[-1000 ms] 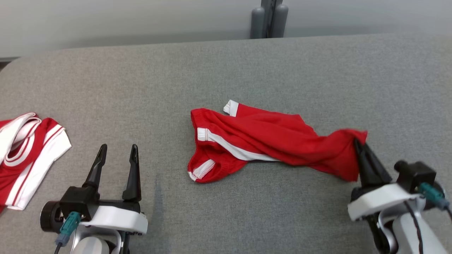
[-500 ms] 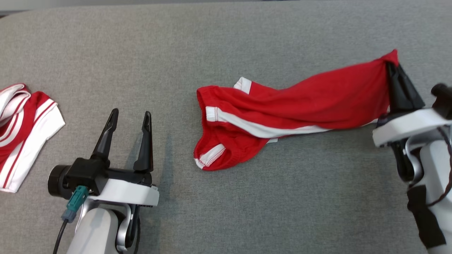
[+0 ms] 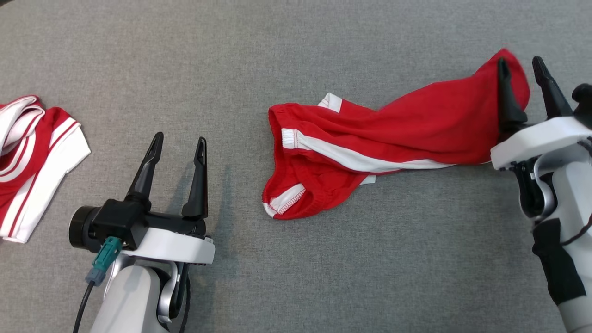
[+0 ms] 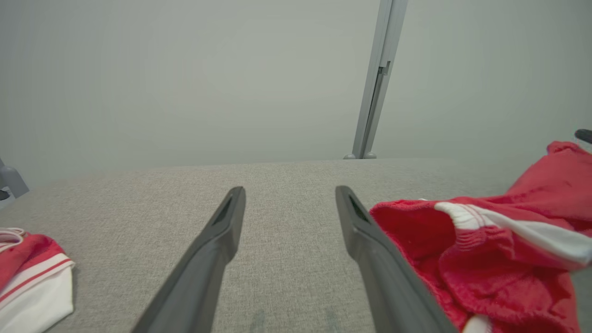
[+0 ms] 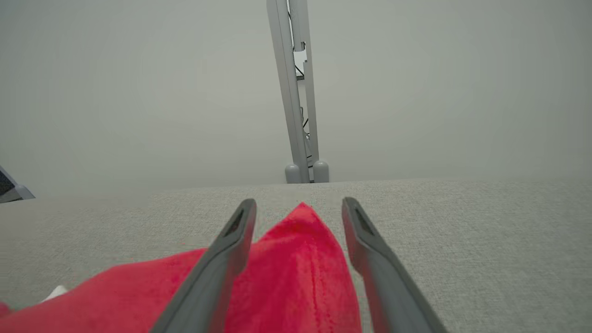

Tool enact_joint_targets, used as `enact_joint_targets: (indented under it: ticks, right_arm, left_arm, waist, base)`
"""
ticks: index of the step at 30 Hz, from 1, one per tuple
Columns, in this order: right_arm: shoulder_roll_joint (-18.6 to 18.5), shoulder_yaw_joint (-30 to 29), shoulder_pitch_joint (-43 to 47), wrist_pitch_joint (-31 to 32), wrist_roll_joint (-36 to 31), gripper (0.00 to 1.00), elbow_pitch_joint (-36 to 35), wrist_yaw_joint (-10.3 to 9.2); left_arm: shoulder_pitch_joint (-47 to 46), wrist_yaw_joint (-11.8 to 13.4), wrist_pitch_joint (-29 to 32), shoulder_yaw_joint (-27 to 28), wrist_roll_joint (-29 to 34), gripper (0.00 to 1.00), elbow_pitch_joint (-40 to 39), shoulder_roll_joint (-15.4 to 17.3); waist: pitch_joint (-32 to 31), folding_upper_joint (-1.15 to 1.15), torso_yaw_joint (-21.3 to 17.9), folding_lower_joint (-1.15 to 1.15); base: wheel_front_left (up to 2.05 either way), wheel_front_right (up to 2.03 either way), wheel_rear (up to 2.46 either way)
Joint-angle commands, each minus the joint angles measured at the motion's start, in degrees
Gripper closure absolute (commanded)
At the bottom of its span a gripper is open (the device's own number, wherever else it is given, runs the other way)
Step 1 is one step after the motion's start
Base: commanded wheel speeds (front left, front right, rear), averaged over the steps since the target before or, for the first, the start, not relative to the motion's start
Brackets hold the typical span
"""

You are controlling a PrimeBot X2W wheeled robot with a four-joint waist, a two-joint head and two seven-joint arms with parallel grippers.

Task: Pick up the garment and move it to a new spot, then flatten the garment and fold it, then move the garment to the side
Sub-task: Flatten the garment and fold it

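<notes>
The garment (image 3: pixel 393 134) is a pair of red shorts with a white side stripe, lying stretched across the grey table from the middle to the far right. My right gripper (image 3: pixel 521 71) stands open at the garment's raised right end, its fingers apart with a peak of red cloth (image 5: pixel 300 259) lying loose between them. Well left of the garment, held above the table, my left gripper (image 3: pixel 178 143) is open and holds nothing; the waistband end (image 4: pixel 471 259) shows just right of its right finger.
A second red and white garment (image 3: pixel 32 157) lies bunched at the table's left edge. The grey padded table (image 3: pixel 296 277) has free room in front of and behind the shorts. A grey post (image 5: pixel 298 92) stands behind the table's far edge.
My right gripper carried the garment's end away from me, pulling it out longer, then opened and let the cloth go. The head camera tilted down. The left gripper stayed open.
</notes>
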Motion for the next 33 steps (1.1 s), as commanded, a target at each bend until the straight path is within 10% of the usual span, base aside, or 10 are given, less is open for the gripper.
enact_joint_targets:
  ticks: [1, 15, 33]
  right_arm:
    - [-0.2, -0.1, 1.9, -0.3, -0.6, 0.00, -1.4, 0.01]
    - [3.9, -3.6, 25.7, -0.3, -7.5, 0.00, -23.0, 0.01]
    - [6.9, -5.8, 34.8, -0.3, -8.7, 0.00, -27.5, 0.01]
  left_arm:
    - [-0.3, -0.4, 0.0, 0.4, 0.2, 0.00, 0.1, 0.1]
    - [4.9, -0.3, 0.0, 2.8, 0.6, 0.00, 1.2, 0.0]
    - [8.6, -0.5, 0.0, 2.9, 0.5, 0.00, 2.2, 0.5]
  waist:
    - [-0.7, 0.00, -0.3, 0.00]
    - [-6.7, 0.00, -2.7, 0.00]
    - [-9.9, 0.00, -4.3, 0.00]
  base:
    - [0.00, 0.00, 0.00]
    - [0.00, 0.00, 0.00]
    - [0.00, 0.00, 0.00]
